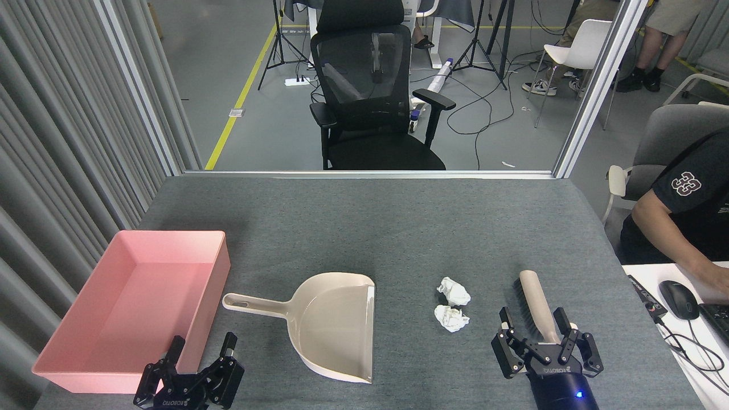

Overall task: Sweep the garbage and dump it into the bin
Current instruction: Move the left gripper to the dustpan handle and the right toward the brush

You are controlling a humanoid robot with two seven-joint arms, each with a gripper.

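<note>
The two paper wads (453, 304) lay on the worktop (398, 228) between dustpan (336, 324) and brush (535, 307), so one leftward sweep could load them. The right tool (541, 341) hung above the brush, jaws apart; the left tool (199, 356) hung open beside the pink bin (136, 307).

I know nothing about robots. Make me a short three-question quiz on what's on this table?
1. True or false: the paper wads already lie inside the dustpan.
2. The pink bin holds: A) paper B) nothing visible C) a brush.
3. Which gripper is above the brush?

Key: 1. False, they lie on the table right of it. 2. B. 3. The right gripper; the left gripper is open and empty.
</note>
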